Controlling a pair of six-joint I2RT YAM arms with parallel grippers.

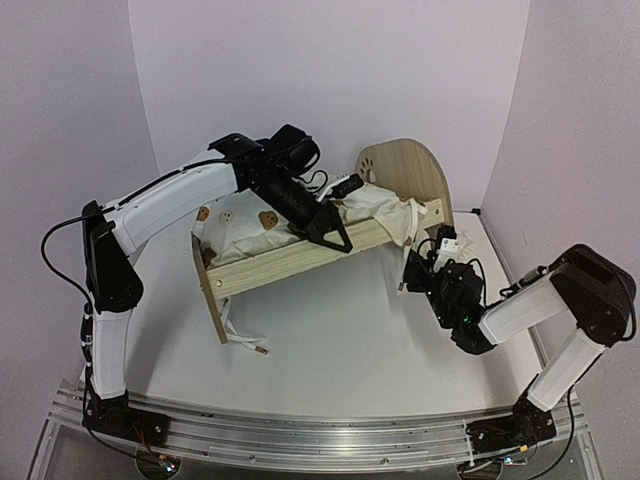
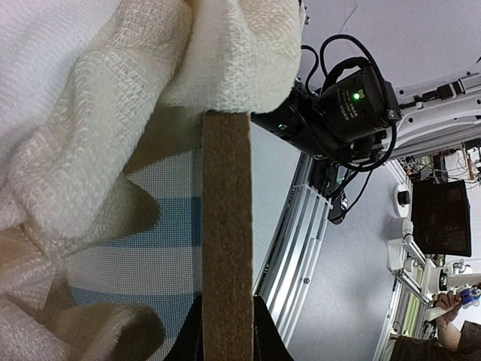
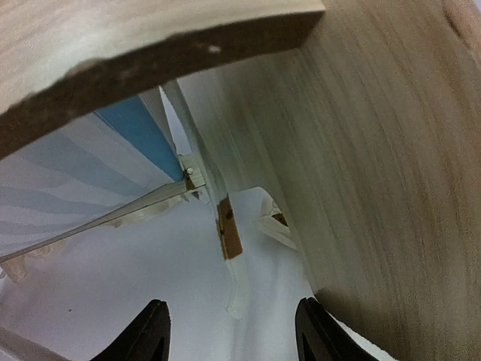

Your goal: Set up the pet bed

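The pet bed (image 1: 300, 258) is a light-wood frame with a rounded end board (image 1: 405, 180). It is tilted, its right end raised off the table. Cream bedding (image 1: 250, 228) is bunched inside, and tie strings (image 1: 408, 250) hang from the right end. My left gripper (image 1: 335, 238) is shut on the bed's near side rail (image 2: 226, 226); the striped base (image 2: 143, 256) shows beside it. My right gripper (image 1: 418, 272) is open and empty, low beside the raised right end. In the right wrist view a hanging tie string (image 3: 228, 241) lies between the fingers' line, under the end board (image 3: 391, 165).
More tie strings (image 1: 245, 338) lie on the white table (image 1: 340, 350) under the bed's left end. Pale walls close in the back and sides. An aluminium rail (image 1: 320, 432) runs along the near edge.
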